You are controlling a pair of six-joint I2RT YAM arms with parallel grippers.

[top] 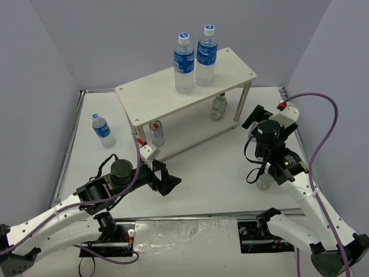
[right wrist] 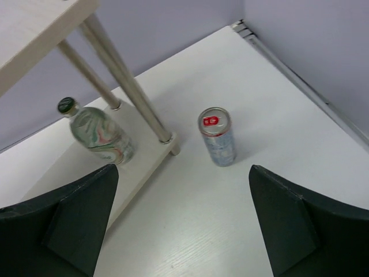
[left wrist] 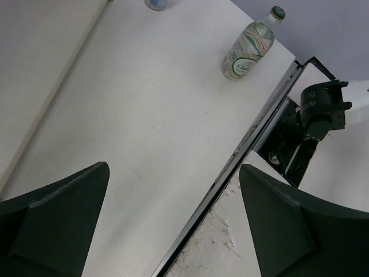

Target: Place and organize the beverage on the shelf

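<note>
The pale wooden shelf (top: 149,95) stands at the back middle. Two tall blue-labelled bottles (top: 184,64) (top: 206,55) stand side by side on its top board. On the lower board are a red-topped can (top: 156,133) and a small clear bottle (top: 218,107) (right wrist: 101,136). Another silver can (right wrist: 217,137) stands upright on the table just right of the shelf leg (right wrist: 128,86). My right gripper (top: 253,120) (right wrist: 183,173) hangs open well short of that can, touching nothing. My left gripper (top: 172,183) (left wrist: 173,173) is open and empty over the table's near edge.
A small blue-labelled bottle (top: 102,129) stands on the table left of the shelf. A small clear bottle (left wrist: 249,46) (top: 264,181) stands near the front right edge, partly under my right arm. Grey walls close in the back and both sides.
</note>
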